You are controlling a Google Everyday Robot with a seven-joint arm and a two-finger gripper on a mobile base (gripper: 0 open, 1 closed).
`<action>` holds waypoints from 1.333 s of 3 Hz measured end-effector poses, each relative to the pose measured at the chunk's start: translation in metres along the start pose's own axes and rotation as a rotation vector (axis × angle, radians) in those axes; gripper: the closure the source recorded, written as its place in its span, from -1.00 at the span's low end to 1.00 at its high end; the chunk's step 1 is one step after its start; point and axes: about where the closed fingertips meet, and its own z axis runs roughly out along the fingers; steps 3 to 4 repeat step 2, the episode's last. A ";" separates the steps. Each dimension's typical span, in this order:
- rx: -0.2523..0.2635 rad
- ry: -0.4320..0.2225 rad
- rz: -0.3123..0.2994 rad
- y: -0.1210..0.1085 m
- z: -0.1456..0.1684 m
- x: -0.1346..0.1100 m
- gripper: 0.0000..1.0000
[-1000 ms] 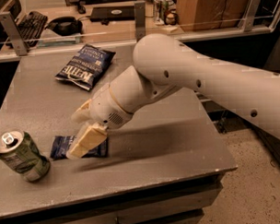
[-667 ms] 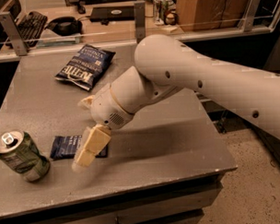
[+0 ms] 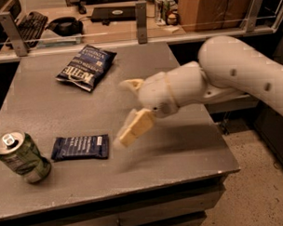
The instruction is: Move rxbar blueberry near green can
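The rxbar blueberry (image 3: 80,147), a flat dark navy wrapper, lies flat on the grey table (image 3: 180,155) near its front left. The green can (image 3: 20,156) stands slightly tilted just left of the bar, with a small gap between them. My gripper (image 3: 126,113) hangs above the table to the right of the bar. It is open and empty, with one tan finger (image 3: 135,128) pointing down-left and the other (image 3: 131,84) higher up. It touches neither the bar nor the can.
A crinkled blue Kettle chip bag (image 3: 86,66) lies at the back left of the table. A rail with posts (image 3: 140,22) runs behind the table, with a keyboard (image 3: 29,22) and small cans (image 3: 164,4) beyond. The table's right edge drops to the floor (image 3: 256,185).
My gripper has pulled up and to the right, away from the bar. The bar now lies uncovered beside the green can.
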 end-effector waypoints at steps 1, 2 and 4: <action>0.130 -0.114 -0.017 -0.030 -0.072 0.021 -1.00; 0.147 -0.122 -0.026 -0.032 -0.080 0.022 -1.00; 0.147 -0.122 -0.026 -0.032 -0.080 0.022 -1.00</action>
